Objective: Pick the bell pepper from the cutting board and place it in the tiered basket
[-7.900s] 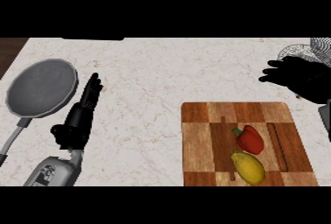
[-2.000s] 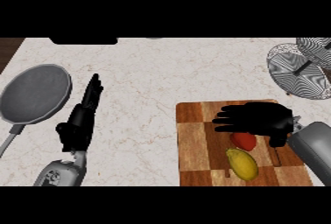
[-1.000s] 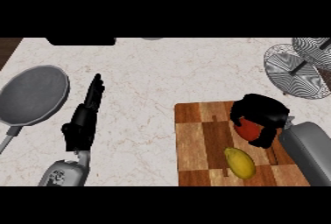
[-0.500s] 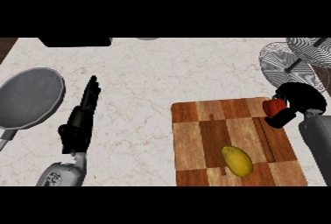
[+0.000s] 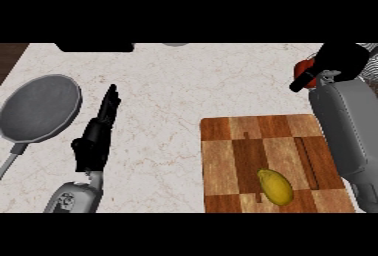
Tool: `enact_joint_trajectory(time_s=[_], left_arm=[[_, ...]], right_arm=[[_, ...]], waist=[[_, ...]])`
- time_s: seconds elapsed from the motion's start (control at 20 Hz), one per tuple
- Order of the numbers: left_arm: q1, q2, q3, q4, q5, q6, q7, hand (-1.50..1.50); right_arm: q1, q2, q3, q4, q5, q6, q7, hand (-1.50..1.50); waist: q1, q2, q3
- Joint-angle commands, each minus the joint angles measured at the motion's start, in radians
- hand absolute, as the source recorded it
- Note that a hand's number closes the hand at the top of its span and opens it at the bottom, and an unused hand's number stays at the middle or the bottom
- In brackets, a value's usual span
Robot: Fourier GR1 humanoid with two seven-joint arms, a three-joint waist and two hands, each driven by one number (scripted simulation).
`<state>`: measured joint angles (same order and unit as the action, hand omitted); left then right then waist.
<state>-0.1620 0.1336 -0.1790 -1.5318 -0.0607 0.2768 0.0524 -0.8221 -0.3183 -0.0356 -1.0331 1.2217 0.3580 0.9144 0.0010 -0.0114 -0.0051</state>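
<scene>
My right hand (image 5: 338,61) is raised at the upper right, beyond the wooden cutting board (image 5: 244,150), with its fingers curled round the red bell pepper (image 5: 303,69); only a small red part of the pepper shows at the hand's left side. The tiered basket shows only in part in the head view, at the upper right edge; my right hand and forearm cover most of that corner. My left hand (image 5: 97,134) rests on the counter at the left, fingers straight and pointing away, holding nothing.
A yellow mango-like fruit (image 5: 275,186) lies on the cutting board near its front edge. A grey frying pan (image 5: 38,108) sits at the far left. A dark object (image 5: 94,47) lies along the counter's far edge.
My right hand closed on the bell pepper, lifted it off the cutting board and carried it up and right. The basket has passed mostly out of sight behind the arm. The left hand stayed put.
</scene>
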Motion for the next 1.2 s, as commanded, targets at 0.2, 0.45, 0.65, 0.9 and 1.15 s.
enact_joint_trajectory(time_s=[0.2, 0.45, 0.65, 0.9, 1.15], left_arm=[[0.038, 0.001, 0.007, 0.007, 0.008, -0.021, -0.038, 0.0], [-0.003, -0.003, 0.021, 0.045, 0.001, -0.023, -0.059, 0.0], [0.039, -0.002, 0.04, 0.033, 0.018, -0.028, -0.1, 0.0], [-0.033, -0.047, 0.014, 0.064, -0.021, 0.0, -0.049, 0.0], [-0.014, -0.04, 0.015, 0.047, -0.017, -0.021, -0.058, 0.0]], right_arm=[[-0.251, 0.004, -0.059, -0.134, 0.046, 0.213, 0.243, 1.5], [-0.357, -0.03, -0.117, -0.172, 0.069, 0.283, 0.25, 1.5], [-0.399, 0.001, -0.214, -0.16, 0.055, 0.17, 0.253, 1.5], [-0.483, -0.078, -0.273, 0.043, 0.073, 0.081, 0.156, 1.5], [-0.478, -0.164, -0.304, 0.173, 0.107, -0.023, 0.079, 1.5]], waist=[[-0.001, 0.005, 0.004], [-0.006, 0.006, 0.004], [0.005, 0.009, 0.004], [0.013, 0.016, 0.004], [0.019, 0.019, 0.004]])
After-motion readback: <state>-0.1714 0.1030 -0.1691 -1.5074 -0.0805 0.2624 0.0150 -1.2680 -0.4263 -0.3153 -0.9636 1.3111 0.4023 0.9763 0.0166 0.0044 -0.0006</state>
